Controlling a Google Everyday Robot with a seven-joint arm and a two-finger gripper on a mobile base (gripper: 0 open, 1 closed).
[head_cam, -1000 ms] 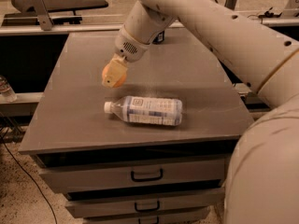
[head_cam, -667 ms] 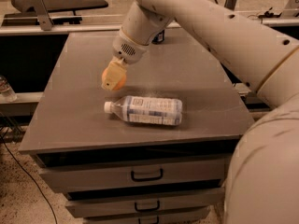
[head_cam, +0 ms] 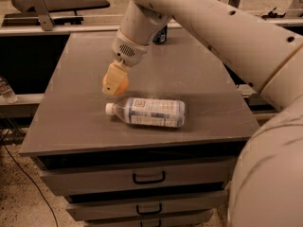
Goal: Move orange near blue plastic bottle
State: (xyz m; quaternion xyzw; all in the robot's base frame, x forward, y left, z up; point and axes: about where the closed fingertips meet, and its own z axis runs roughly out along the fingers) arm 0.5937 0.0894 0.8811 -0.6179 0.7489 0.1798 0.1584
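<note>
— Where is the small round orange fruit (head_cam: 124, 84)?
— At the yellowish two-finger gripper (head_cam: 116, 81), whose fingers are opening. It sits over the grey table (head_cam: 66, 122), just behind the capped end of the clear plastic bottle (head_cam: 154, 111), which lies on its side.

gripper (head_cam: 115, 81) moved level a little above the table (head_cam: 208, 84), orange (head_cam: 122, 84) brought closer to the blue plastic bottle (head_cam: 152, 111)
</note>
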